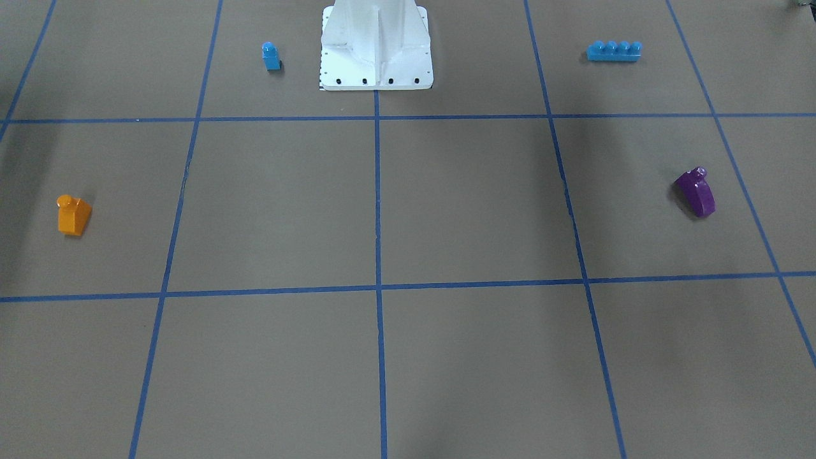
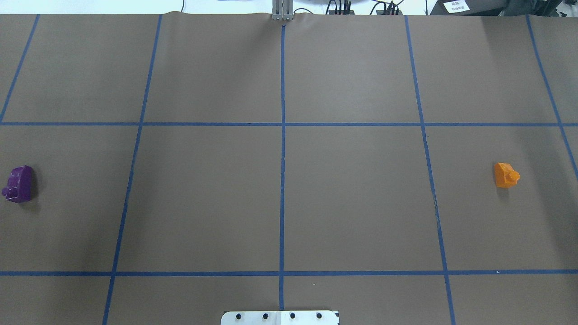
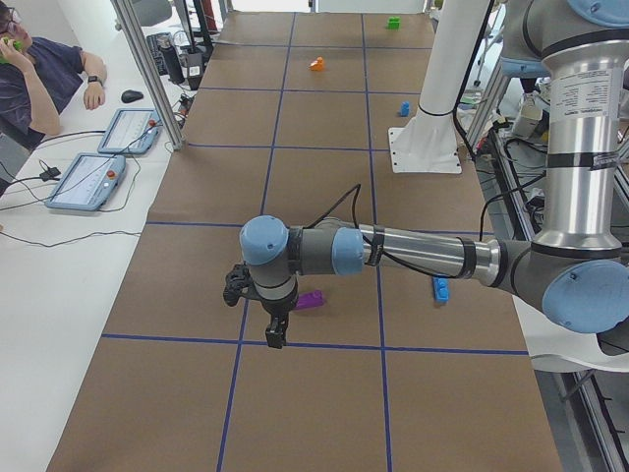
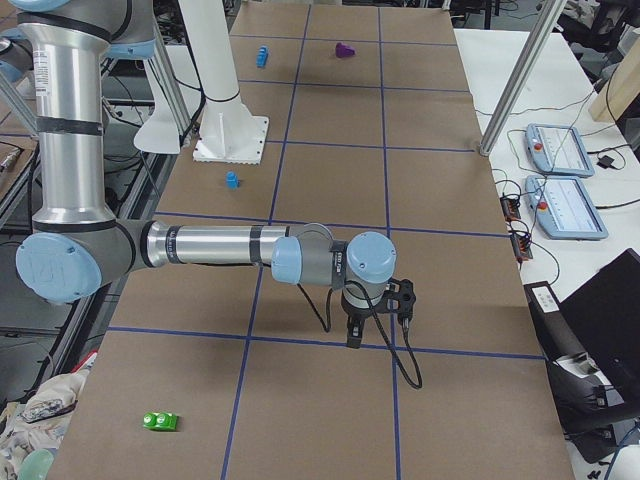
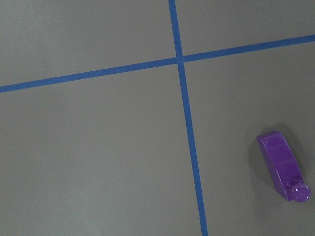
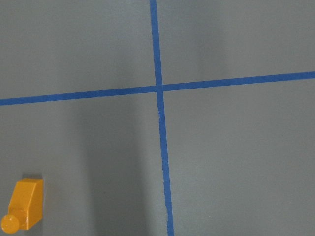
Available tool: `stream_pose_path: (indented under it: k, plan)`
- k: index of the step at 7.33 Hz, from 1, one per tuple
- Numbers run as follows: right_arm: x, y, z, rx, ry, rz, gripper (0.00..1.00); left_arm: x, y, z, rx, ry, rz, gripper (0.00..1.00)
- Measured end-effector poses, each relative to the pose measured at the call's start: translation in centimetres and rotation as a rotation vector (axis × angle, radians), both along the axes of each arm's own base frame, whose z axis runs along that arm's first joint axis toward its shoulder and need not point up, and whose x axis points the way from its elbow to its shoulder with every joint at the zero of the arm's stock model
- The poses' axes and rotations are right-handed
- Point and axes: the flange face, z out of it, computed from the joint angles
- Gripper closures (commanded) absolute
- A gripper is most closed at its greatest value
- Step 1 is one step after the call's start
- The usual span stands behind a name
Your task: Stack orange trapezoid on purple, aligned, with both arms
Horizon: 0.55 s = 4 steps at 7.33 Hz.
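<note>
The orange trapezoid (image 2: 505,175) stands at the table's right side in the overhead view and shows in the right wrist view (image 6: 24,206) at the lower left. The purple brick (image 2: 18,183) lies at the far left and shows in the left wrist view (image 5: 284,164) at the lower right. The left gripper (image 3: 275,334) hangs above the table just beside the purple brick (image 3: 311,300). The right gripper (image 4: 353,338) hangs above the table's other end. Both grippers show only in the side views, so I cannot tell whether they are open or shut. No fingers show in the wrist views.
A small blue one-stud brick (image 1: 271,56) and a long blue four-stud brick (image 1: 614,51) sit either side of the white base pedestal (image 1: 376,57). A green brick (image 4: 160,421) lies near the table's right end. Blue tape lines grid the brown table.
</note>
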Motion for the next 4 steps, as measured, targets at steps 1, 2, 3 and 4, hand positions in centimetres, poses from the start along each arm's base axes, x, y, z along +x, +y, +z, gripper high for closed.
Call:
stream_pose_path:
  k: [1,2,3,4]
  plan:
    - [0.0,-0.1,-0.1,0.003,0.0,0.001,0.0,0.0,-0.2,-0.3,0.005,0.0,0.0,0.0]
    - [0.0,-0.1,-0.2,0.004,0.001,0.002,0.0,0.0,-0.8,-1.2,0.024,-0.005,-0.001,0.0]
    - [0.0,0.0,-0.2,0.004,0.002,0.003,0.0,0.2,-1.9,-2.7,0.055,-0.016,0.001,0.0]
    - [0.0,0.0,-0.3,0.005,0.002,0.005,0.0,1.0,-2.7,-4.2,0.076,-0.023,0.004,0.0]
